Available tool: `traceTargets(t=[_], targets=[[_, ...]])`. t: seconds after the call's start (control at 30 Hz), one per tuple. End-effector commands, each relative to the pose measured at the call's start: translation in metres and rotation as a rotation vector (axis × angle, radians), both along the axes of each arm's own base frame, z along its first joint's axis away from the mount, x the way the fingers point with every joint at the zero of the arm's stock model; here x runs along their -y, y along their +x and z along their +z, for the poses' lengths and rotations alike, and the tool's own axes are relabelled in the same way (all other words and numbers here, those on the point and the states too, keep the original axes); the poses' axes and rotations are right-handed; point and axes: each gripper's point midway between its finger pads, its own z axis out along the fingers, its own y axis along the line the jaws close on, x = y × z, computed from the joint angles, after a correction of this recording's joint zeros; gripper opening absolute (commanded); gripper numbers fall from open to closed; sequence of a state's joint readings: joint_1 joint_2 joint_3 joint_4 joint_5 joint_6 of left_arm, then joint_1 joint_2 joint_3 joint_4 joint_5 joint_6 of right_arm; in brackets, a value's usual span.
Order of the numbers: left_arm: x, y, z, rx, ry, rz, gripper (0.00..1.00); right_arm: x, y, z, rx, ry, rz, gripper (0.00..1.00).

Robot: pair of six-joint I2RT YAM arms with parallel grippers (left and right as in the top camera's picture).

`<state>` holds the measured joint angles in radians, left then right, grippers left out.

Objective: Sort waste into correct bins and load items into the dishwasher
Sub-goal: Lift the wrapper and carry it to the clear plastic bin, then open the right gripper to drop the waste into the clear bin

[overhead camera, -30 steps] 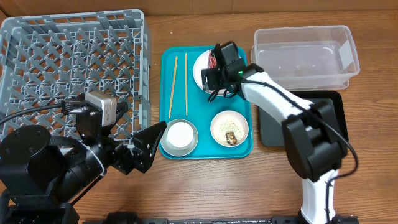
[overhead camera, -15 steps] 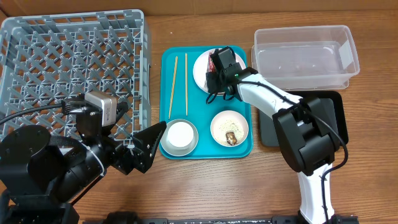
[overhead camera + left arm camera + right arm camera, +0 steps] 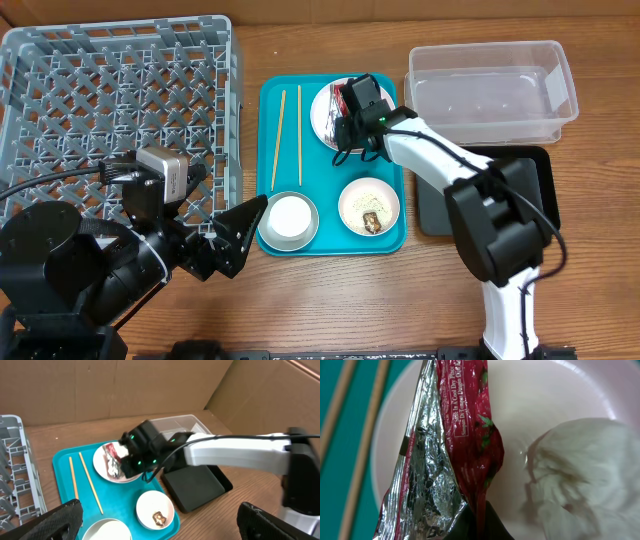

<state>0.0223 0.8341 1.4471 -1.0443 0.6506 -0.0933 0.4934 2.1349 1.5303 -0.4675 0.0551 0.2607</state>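
My right gripper (image 3: 345, 108) reaches over a white plate (image 3: 326, 104) at the back of the teal tray (image 3: 320, 170). It is shut (image 3: 479, 510) on the edge of a red and silver foil wrapper (image 3: 465, 425) that lies on the plate (image 3: 545, 390). A crumpled white tissue (image 3: 575, 475) lies beside the wrapper on the same plate. My left gripper (image 3: 236, 236) hovers open and empty by the tray's front left corner, its fingers (image 3: 55, 520) spread wide apart. The grey dish rack (image 3: 120, 90) stands at the left.
Two chopsticks (image 3: 278, 140) lie on the tray's left side. A steel bowl (image 3: 289, 220) and a white bowl with a food scrap (image 3: 369, 206) sit at its front. A clear bin (image 3: 490, 85) and a shallow black tray (image 3: 440, 210) stand at the right.
My right gripper has closed from open onto the wrapper's edge and shifted slightly over the plate. The left arm has not moved.
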Motion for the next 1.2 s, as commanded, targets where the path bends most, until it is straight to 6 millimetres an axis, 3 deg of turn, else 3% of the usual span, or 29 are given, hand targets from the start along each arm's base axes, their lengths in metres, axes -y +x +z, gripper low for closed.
traceTargets(t=[0.0,0.13,0.2,0.4,0.53,0.6,0.63,0.8,0.9,0.97,1.07,1.17], targets=[[-0.003,0.001,0.001,0.019,0.022,0.007,1.00,0.001,0.006,0.088,0.151,0.080,-0.008,0.04],[-0.003,0.001,0.001,0.019,0.022,0.007,1.00,0.036,0.014,0.132,0.239,0.055,-0.098,0.04],[-0.003,0.001,0.001,0.019,0.022,0.007,1.00,0.059,0.018,0.139,0.255,0.017,-0.155,0.04],[-0.003,0.001,0.001,0.020,0.023,0.007,1.00,0.129,0.014,0.120,0.155,-0.070,-0.306,0.04],[-0.003,0.001,0.001,0.019,0.022,0.007,1.00,0.163,0.011,0.109,0.101,-0.094,-0.374,0.04],[-0.003,0.001,0.001,0.019,0.022,0.007,1.00,0.175,0.008,0.106,0.078,-0.105,-0.395,0.12],[-0.003,0.001,0.001,0.020,0.023,0.007,1.00,0.179,0.008,0.105,0.072,-0.108,-0.402,0.36],[-0.003,0.001,0.001,0.020,0.023,0.007,1.00,0.170,0.010,0.118,0.083,-0.097,-0.327,0.48],[-0.003,0.001,0.001,0.020,0.023,0.007,1.00,0.157,0.009,0.131,0.094,-0.083,-0.297,0.48],[-0.003,0.001,0.001,0.020,0.023,0.007,1.00,0.131,0.005,0.136,0.085,-0.025,-0.231,0.48],[-0.003,0.001,0.001,0.019,0.022,0.007,1.00,0.069,-0.010,0.140,0.069,0.066,-0.010,0.49],[-0.003,0.001,0.001,0.020,0.023,0.007,1.00,0.040,-0.019,0.141,0.099,0.025,0.054,0.51]])
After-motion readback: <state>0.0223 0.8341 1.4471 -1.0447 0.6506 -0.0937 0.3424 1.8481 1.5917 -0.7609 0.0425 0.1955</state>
